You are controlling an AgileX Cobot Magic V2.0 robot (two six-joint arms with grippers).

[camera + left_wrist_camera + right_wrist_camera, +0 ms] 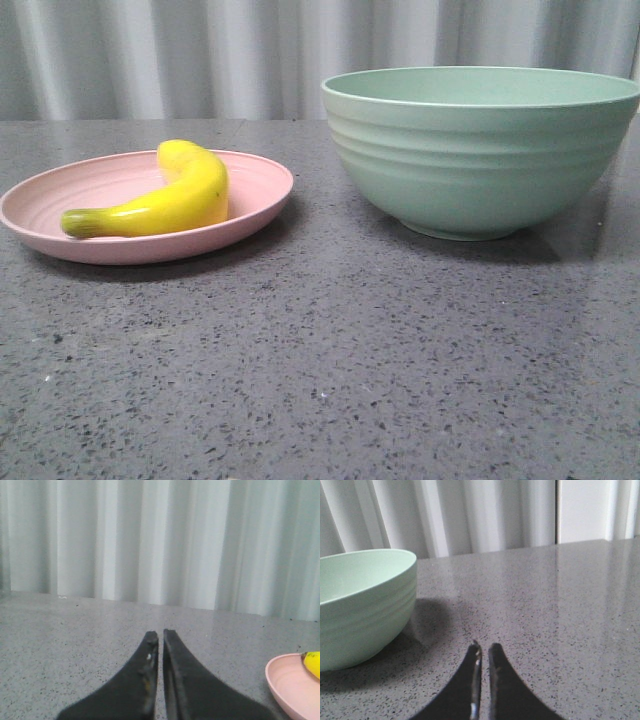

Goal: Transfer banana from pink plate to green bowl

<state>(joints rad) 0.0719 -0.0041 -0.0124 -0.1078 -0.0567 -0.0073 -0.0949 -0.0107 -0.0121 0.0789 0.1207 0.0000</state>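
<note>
Nothing of the transfer is done yet: the banana (165, 200) lies on the pink plate (60, 205) at the left of the front view (green stem end toward the frame's left), and the green bowl (485, 155) at the right appears empty, though its floor is hidden. The whole pick and carry remains. The left gripper (160, 636) and the right gripper (483, 649) are both pressed nearly together, holding nothing, above bare counter.

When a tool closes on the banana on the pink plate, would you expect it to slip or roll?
The banana looks glossy, so it may slip in a light pinch. Its curved body lies flat on the plate, so it probably rocks rather than rolls. It seems rigid and likely keeps its shape.
</note>
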